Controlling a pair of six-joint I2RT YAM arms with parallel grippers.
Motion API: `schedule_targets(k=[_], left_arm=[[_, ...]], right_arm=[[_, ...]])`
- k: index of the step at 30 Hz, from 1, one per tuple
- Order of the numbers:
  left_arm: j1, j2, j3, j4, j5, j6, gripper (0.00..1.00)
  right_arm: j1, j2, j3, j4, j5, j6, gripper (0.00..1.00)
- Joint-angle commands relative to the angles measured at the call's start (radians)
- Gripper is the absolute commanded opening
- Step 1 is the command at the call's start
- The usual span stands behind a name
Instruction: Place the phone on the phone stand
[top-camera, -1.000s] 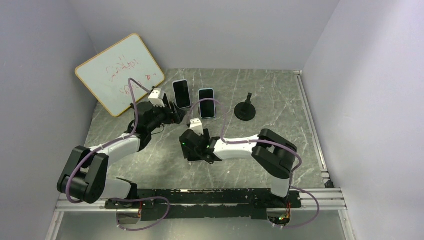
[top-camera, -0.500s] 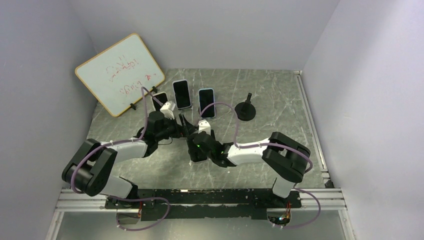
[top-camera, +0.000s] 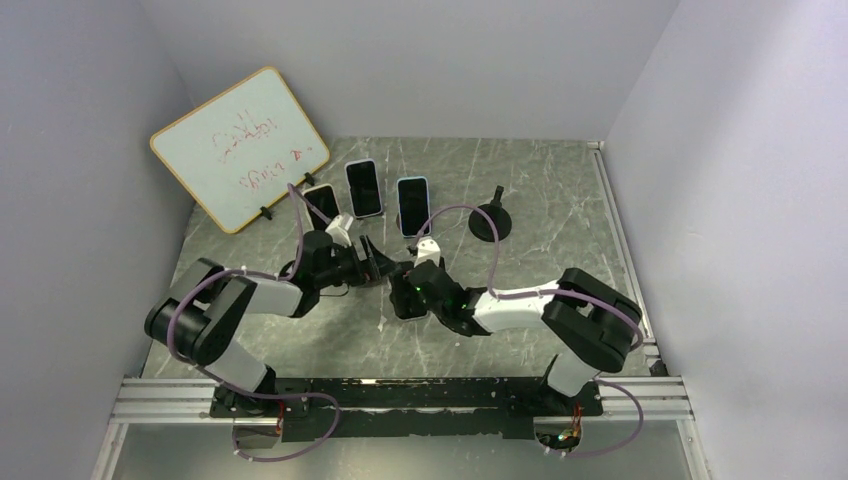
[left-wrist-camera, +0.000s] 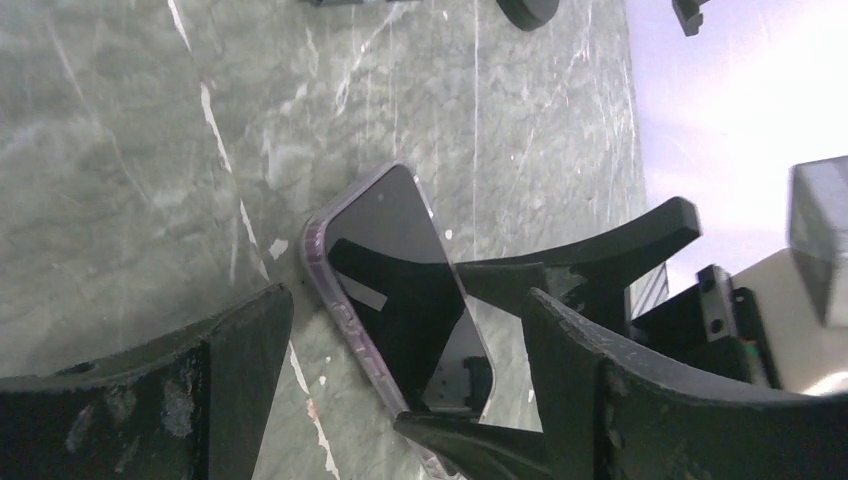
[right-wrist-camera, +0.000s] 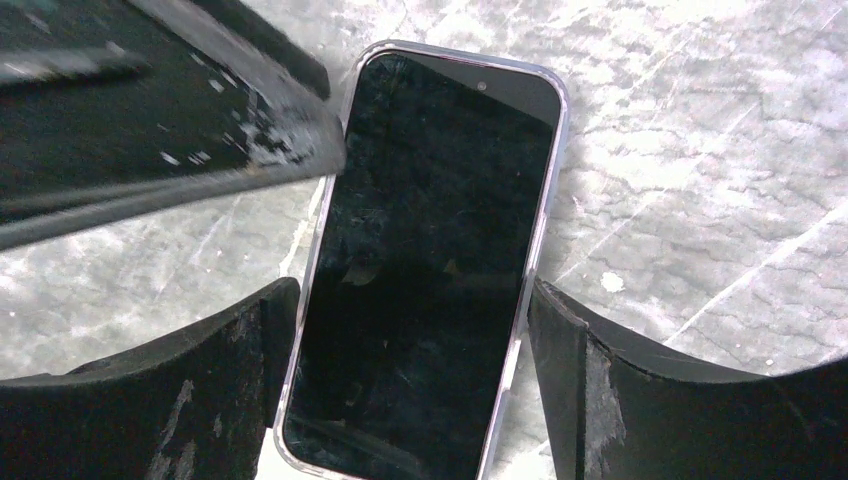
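The phone lies flat, screen up, on the desk, well apart from the phone stand, nearer the arm bases and to the stand's left. The right tool is spread wide and straddles the phone, one finger against each long edge, gripping it. The left tool, likewise left of the stand, gapes wide and empty, with the phone showing between its fingers.

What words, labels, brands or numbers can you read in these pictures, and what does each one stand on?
Whiteboard: red handwriting, too small and blurred to read.
Phone: dark screen, with no text or brand showing.
No other writing can be made out in any view.
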Motion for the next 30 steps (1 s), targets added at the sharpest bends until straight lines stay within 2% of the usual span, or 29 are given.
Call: schedule_targets(k=[1,9,13,17,20,22,23,26,28,30], left_arm=[[-0.009,0.038,-0.024,0.127,0.056,-0.079,0.88],[-0.035,0.067,0.02,0.115,0.038,-0.08,0.87],[-0.053,0.099,0.037,0.161,0.056,-0.106,0.81],[-0.056,0.121,0.04,0.216,0.091,-0.129,0.52],[-0.055,0.121,0.054,0.214,0.113,-0.133,0.08],[-0.052,0.113,0.062,0.21,0.123,-0.123,0.05],[-0.049,0.107,0.066,0.21,0.131,-0.12,0.05],[-0.032,0.09,0.081,0.241,0.151,-0.117,0.05],[-0.015,0.082,0.091,0.302,0.165,-0.136,0.05],[0.005,0.071,0.099,0.396,0.175,-0.172,0.05]], right_arm=[[-0.007,-0.067,-0.016,0.13,0.008,-0.011,0.66],[-0.006,-0.11,-0.046,0.19,-0.049,-0.045,0.66],[-0.004,-0.086,-0.048,0.23,-0.092,-0.044,0.67],[-0.004,-0.076,-0.037,0.236,-0.105,-0.061,0.67],[-0.004,-0.068,-0.023,0.226,-0.099,-0.089,0.67],[-0.008,-0.074,-0.023,0.223,-0.076,-0.104,0.69],[-0.012,-0.08,-0.022,0.223,-0.062,-0.11,0.74],[-0.049,-0.12,-0.035,0.229,-0.038,-0.112,0.97],[-0.12,-0.177,-0.089,0.3,-0.11,-0.084,1.0],[-0.231,-0.244,-0.188,0.442,-0.267,-0.007,1.0]])
